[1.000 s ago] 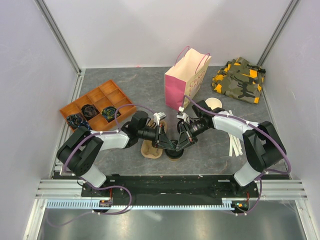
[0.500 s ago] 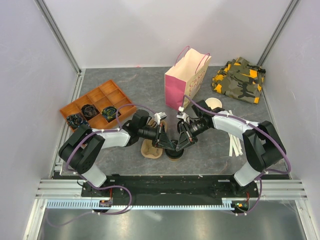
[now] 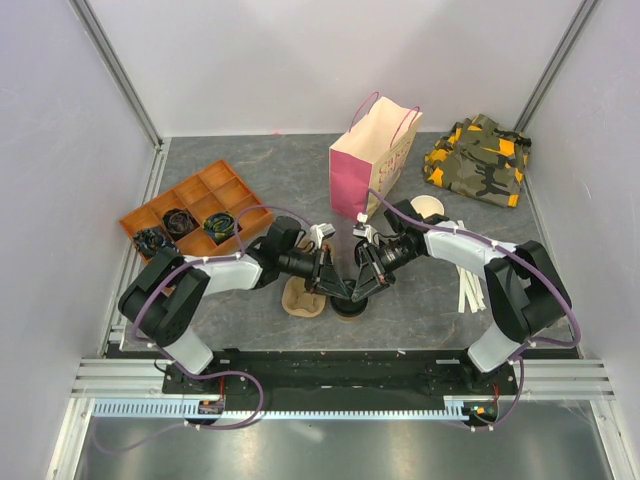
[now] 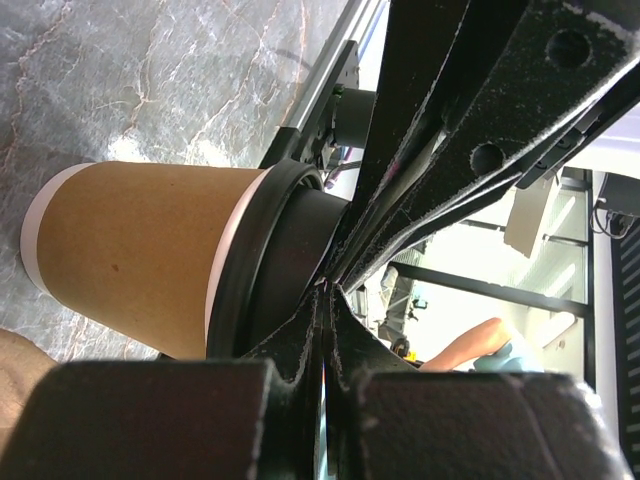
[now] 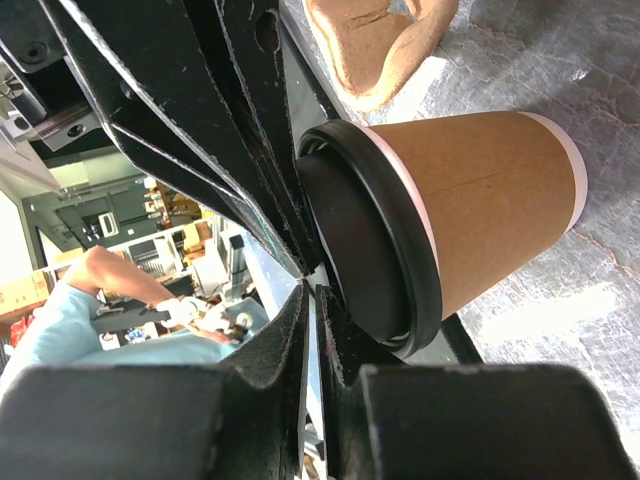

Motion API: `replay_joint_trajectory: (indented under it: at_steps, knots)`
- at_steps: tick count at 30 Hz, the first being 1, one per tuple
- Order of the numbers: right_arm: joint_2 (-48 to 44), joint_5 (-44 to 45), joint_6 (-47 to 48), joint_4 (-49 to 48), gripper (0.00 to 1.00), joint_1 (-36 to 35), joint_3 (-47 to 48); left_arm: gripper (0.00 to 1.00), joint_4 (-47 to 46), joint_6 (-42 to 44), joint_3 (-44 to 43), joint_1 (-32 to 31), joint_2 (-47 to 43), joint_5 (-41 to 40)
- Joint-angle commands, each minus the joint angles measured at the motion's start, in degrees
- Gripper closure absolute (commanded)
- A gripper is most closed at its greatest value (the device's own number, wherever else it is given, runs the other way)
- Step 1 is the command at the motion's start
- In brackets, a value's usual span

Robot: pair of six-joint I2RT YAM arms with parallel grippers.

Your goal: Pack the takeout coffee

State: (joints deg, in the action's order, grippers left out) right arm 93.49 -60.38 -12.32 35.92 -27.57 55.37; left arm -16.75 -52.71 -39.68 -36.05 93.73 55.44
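The takeout coffee (image 4: 140,265) is a tan paper cup with a black lid (image 4: 265,270), standing on the table. In the top view it (image 3: 347,309) is mostly hidden under both grippers. My left gripper (image 4: 326,288) is shut, and its tips rest against the lid's top. My right gripper (image 5: 311,283) is also shut, with its tips against the same lid (image 5: 375,240) on the cup (image 5: 490,200). In the top view the left gripper (image 3: 337,287) and right gripper (image 3: 359,286) meet tip to tip over the cup.
A brown pulp cup carrier (image 3: 303,299) lies just left of the cup. A pink paper bag (image 3: 368,160) stands behind. A lidless tan cup (image 3: 428,208), white strips (image 3: 470,286), a camouflage cloth (image 3: 478,160) and an orange divided tray (image 3: 195,212) are around.
The left arm's elbow has shifted slightly right and back. Both grippers stay shut, tip to tip over the cup's lid.
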Motion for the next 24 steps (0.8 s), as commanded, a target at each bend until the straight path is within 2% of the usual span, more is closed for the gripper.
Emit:
replay_joint_trajectory:
  at_steps: [1,6,14,19,24]
  knots:
    - [1.5,5.5,4.8,1.6,0.86,0.0,-0.4,0.98,12.1,8.0,2.8,1.4,5.7,-18.0]
    - [1.4,4.6,4.8,2.1,0.87,0.0,1.0,0.98,-0.3,2.0,3.2,1.0,-0.3,-9.2]
    - [-0.2,1.9,4.0,2.3,0.87,0.1,2.7,0.98,-1.6,-0.3,1.9,0.0,-10.1,-4.6]
    - [-1.8,0.3,1.4,1.3,0.86,0.0,3.4,0.98,-1.3,-0.9,3.2,-1.8,-12.1,-5.1]
    - [-1.7,0.1,-0.8,-0.6,0.86,-0.6,3.8,0.98,-1.2,-1.4,3.2,-2.4,-9.6,-6.6]
